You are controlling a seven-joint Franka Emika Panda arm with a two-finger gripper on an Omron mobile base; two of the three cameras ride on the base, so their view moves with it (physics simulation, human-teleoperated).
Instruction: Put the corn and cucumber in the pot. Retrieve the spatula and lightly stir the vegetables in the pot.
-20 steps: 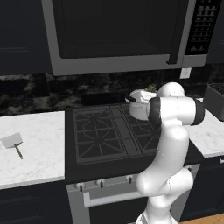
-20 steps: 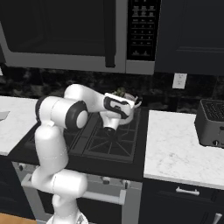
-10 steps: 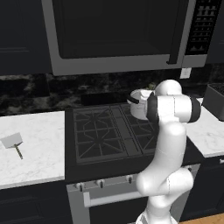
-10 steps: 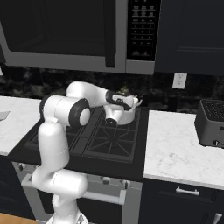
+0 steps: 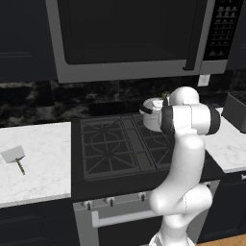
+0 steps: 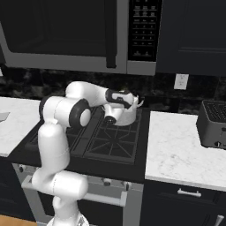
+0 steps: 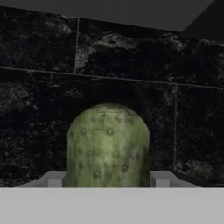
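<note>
The cucumber (image 7: pixel 108 144), dark olive and bumpy, stands between my two fingertips (image 7: pixel 54 178) in the hand view, with the black stone backsplash behind it. My gripper (image 7: pixel 107 179) is shut on it. In the right base view the gripper (image 6: pixel 137 103) hangs at the far right side of the silvery pot (image 6: pixel 126 117), just above its rim. The pot (image 5: pixel 151 115) sits on the stove's back right burner, partly behind my arm. The spatula (image 5: pixel 15 156) lies on the white counter far to the left. The corn is hidden.
The black stove (image 5: pixel 120 146) lies between two white marble counters (image 6: pixel 176 150). A microwave (image 5: pixel 129 38) hangs low over the stove. A dark toaster (image 6: pixel 213 124) stands on the right counter. The backsplash wall is close behind the pot.
The hand has edged a little farther back and right over the pot with the cucumber still in its grip. The pot has shifted slightly and the spatula has not moved.
</note>
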